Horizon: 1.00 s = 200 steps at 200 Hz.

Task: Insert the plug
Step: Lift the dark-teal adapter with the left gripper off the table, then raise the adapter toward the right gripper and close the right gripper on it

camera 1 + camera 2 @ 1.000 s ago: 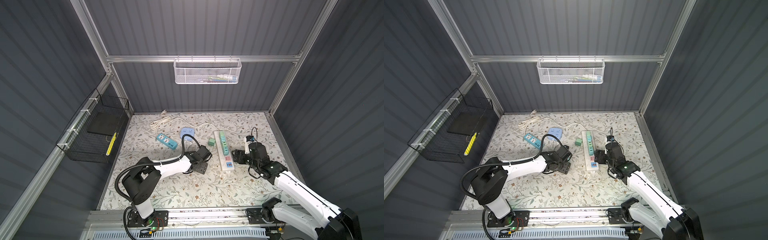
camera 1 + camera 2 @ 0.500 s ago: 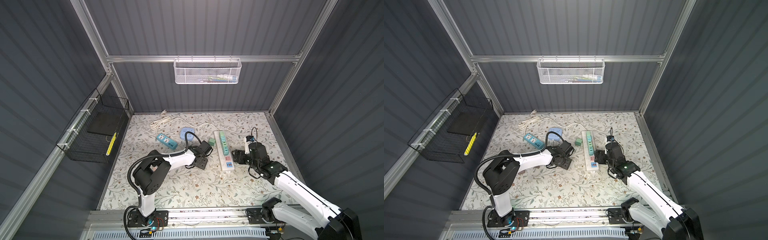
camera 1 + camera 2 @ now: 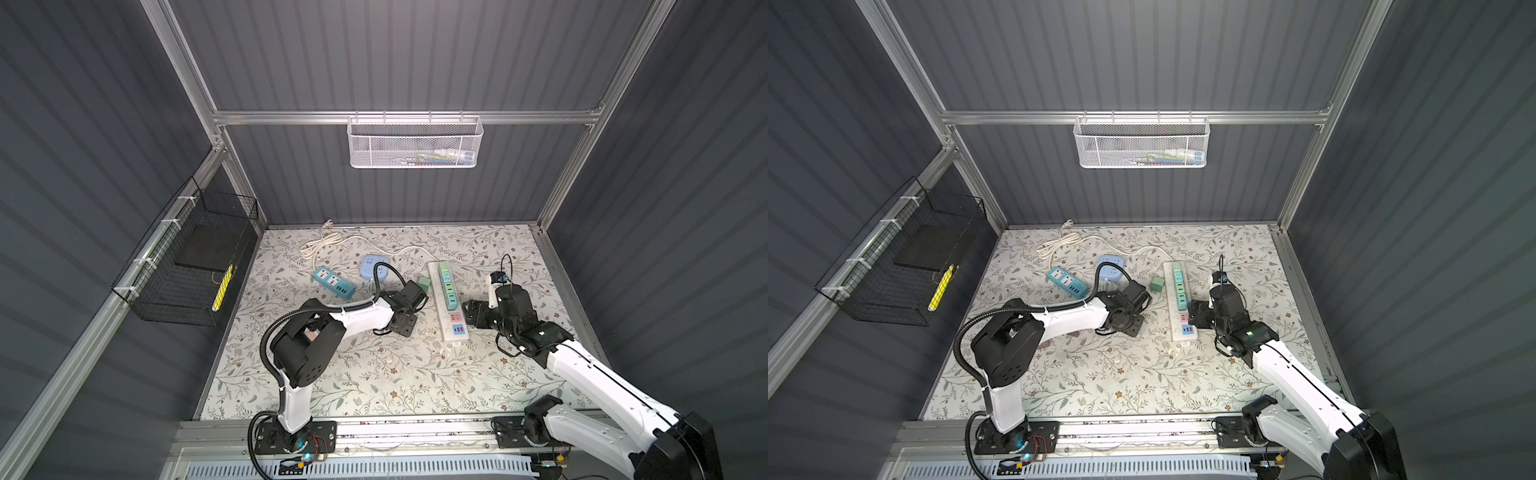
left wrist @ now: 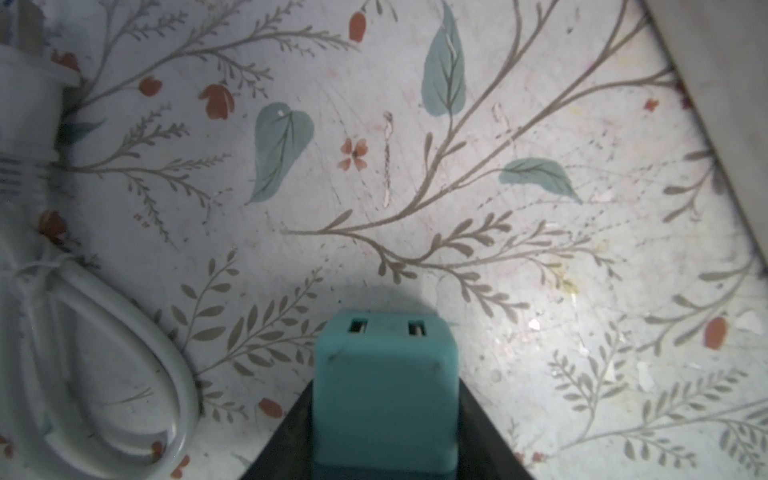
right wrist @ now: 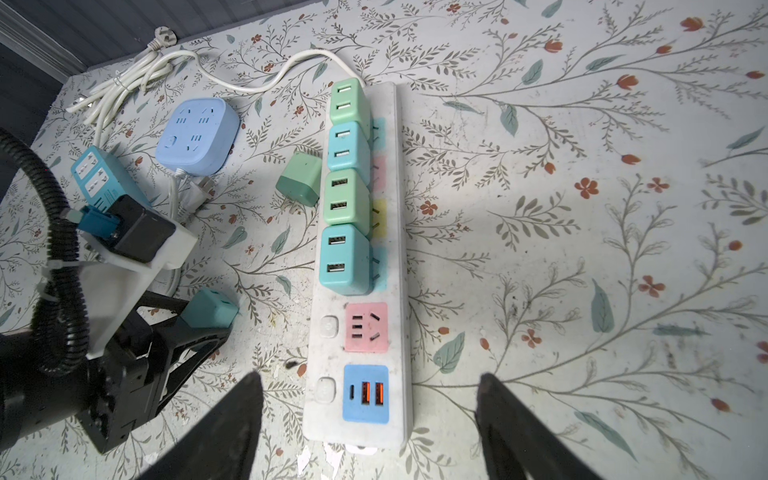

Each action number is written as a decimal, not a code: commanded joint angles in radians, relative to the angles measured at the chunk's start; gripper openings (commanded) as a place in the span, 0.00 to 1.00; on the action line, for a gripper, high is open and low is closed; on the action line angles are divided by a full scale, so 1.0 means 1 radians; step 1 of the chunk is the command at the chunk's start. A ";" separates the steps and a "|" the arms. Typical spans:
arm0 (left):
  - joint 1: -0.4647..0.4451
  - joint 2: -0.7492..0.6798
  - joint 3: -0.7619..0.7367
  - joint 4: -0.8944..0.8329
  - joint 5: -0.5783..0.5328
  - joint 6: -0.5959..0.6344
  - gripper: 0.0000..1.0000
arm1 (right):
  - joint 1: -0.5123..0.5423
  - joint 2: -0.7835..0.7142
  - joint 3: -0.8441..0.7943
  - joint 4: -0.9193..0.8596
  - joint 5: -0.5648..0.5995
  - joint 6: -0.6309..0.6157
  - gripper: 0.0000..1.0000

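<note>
Jaws on left arm grip teal plug (image 4: 386, 399).

White mesh basket (image 3: 374, 145) hangs on the back rail, perhaps holding tubes; black wire basket (image 3: 174, 307) on the side wall.

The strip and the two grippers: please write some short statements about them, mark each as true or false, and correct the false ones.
1. The left gripper is shut on a teal plug. True.
2. Five plugs sit in the strip. False: it holds four.
3. The pink socket is free. True.
4. The right gripper is shut on the strip. False: it is open, with one finger on each side of the strip's near end.
5. A green plug lies loose beside the strip. True.
</note>
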 commanded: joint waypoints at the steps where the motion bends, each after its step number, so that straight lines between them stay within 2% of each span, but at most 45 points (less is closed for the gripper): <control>1: 0.002 -0.034 -0.028 0.031 0.022 0.044 0.40 | -0.002 0.000 0.021 -0.006 -0.011 -0.012 0.80; 25: -0.003 -0.125 -0.111 0.174 0.090 0.085 0.35 | -0.003 -0.003 0.032 -0.017 -0.039 -0.009 0.79; 37: -0.017 -0.192 -0.181 0.302 0.105 0.114 0.35 | -0.003 -0.008 0.037 -0.019 -0.071 -0.005 0.78; 54: -0.054 -0.280 -0.296 0.513 0.080 0.173 0.29 | -0.003 -0.015 0.043 -0.019 -0.121 0.006 0.76; 88: -0.093 -0.367 -0.470 0.907 0.079 0.259 0.32 | -0.003 -0.013 0.061 -0.010 -0.236 0.026 0.70; 103: -0.108 -0.376 -0.508 1.019 0.103 0.295 0.32 | -0.002 0.000 0.072 -0.001 -0.302 0.026 0.65; 133: -0.123 -0.391 -0.485 1.012 0.165 0.314 0.28 | -0.003 0.040 0.091 0.026 -0.402 0.027 0.55; 140: -0.125 -0.391 -0.474 0.986 0.170 0.314 0.28 | -0.002 0.050 0.092 0.039 -0.466 0.029 0.54; 200: -0.131 -0.395 -0.461 0.944 0.193 0.330 0.29 | 0.014 0.119 0.106 0.120 -0.609 0.049 0.54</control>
